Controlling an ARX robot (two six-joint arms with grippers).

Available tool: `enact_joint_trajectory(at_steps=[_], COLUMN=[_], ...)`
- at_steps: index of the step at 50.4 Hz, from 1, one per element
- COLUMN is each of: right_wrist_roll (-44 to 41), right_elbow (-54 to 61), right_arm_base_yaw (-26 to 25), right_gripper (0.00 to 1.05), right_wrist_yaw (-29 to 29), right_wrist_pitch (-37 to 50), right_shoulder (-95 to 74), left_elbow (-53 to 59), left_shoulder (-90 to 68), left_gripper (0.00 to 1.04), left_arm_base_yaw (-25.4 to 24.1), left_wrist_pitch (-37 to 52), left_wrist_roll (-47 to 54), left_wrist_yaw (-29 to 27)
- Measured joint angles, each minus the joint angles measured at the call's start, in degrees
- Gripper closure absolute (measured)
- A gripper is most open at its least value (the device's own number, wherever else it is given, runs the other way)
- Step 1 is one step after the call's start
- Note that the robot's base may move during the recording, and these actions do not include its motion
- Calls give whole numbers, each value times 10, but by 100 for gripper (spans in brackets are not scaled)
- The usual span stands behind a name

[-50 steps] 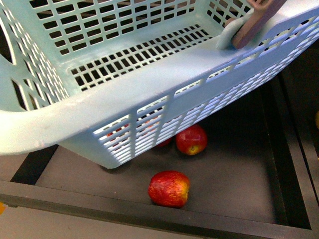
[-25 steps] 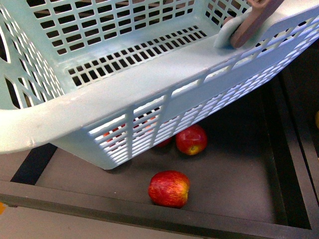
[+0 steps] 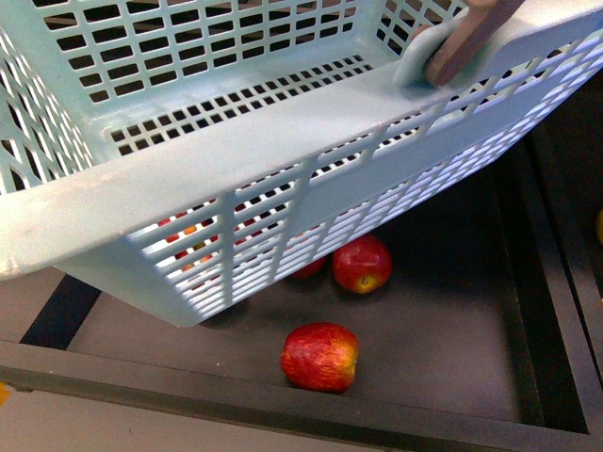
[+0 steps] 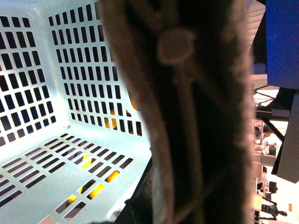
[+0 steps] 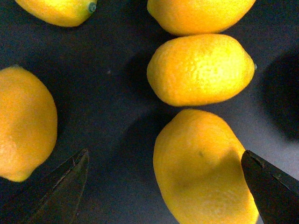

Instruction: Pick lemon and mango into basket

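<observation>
The right claw (image 5: 163,158) is wide, one finger on each side of the lemon (image 5: 201,172), ready to pinch. The basket (image 3: 236,141) hangs tilted over the tray's (image 3: 452,339) far left part, likely to catch fruit. The left claw grips the basket's handle.

Front view: mounted on the robot body, aimed forward and steeply down. It is close to the near rim of the basket (image 3: 283,132), with red apples (image 3: 320,356) on a dark tray (image 3: 443,330) below.

Left wrist view: almost against the brown handle (image 4: 187,116), which is blurred, and faces into the basket (image 4: 43,56) interior. Both views share the handle (image 3: 468,38) and the slotted floor.

Right wrist view: points straight down, very near lemons (image 5: 201,70) on a dark surface. The spread tips of the right tool (image 5: 163,154) sit at two corners of the frame.
</observation>
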State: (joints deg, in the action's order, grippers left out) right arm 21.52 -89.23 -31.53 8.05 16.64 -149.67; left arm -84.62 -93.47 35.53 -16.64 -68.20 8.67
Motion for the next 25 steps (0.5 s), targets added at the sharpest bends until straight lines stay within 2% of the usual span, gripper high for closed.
enact_joint_trajectory(at_steps=[12,25], right_wrist_roll=[2,0], right_elbow=[-60,-66], right_arm_base_yaw=[-5,-13], right_gripper=[9,9], right_wrist_yaw=[14,7], right_wrist_pitch=[-19,-24], right_shoulder=[-41,-72], left_elbow=[0,0], left_shoulder=[0,0], left_gripper=[100,100], left_arm_base_yaw=[0,0], left_wrist_pitch=[0,0], left_wrist_roll=[0,0], left_wrist_yaw=[0,0])
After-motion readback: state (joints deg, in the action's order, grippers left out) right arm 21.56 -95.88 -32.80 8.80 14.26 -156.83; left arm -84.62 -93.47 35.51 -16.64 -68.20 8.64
